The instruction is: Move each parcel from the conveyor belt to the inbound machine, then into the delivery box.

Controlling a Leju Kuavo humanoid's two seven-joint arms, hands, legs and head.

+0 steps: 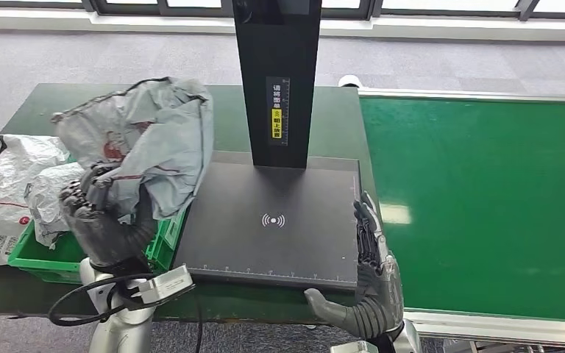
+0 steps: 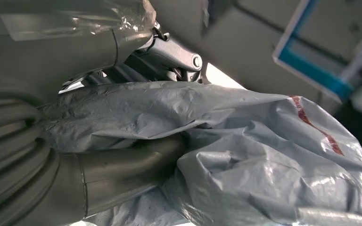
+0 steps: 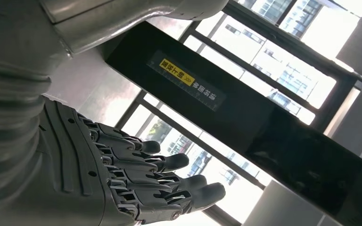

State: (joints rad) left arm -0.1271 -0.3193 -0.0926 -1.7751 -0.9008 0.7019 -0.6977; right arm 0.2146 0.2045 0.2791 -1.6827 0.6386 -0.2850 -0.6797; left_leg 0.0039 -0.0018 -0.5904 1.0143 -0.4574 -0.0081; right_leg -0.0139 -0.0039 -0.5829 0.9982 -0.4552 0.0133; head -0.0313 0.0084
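Left hand: the left hand (image 1: 92, 202) grips a grey parcel (image 1: 154, 143) by its lower edge; in the left wrist view the thumb and fingers (image 2: 122, 165) are closed on the bag's plastic (image 2: 245, 141)
Parcel position: held up, crumpled, over the seam between the green box (image 1: 40, 257) and the black scanner plate (image 1: 272, 220); most of it hangs above the box side; whether it touches the plate's edge cannot be told
Right hand: the right hand (image 1: 368, 257) stands at the plate's right edge, beside the conveyor belt (image 1: 478, 198); fingers straight and slightly apart, holding nothing; right wrist view confirms the extended fingers (image 3: 169, 162) below the scanner post (image 3: 226, 108)
Box contents: white parcels (image 1: 4, 176) already lie in and beside the box
Belt: the visible stretch carries no parcel
Progress: judged late in the cycle for this parcel; it is off the belt and nearly at the box; release into the box is left; whether further parcels wait cannot be told
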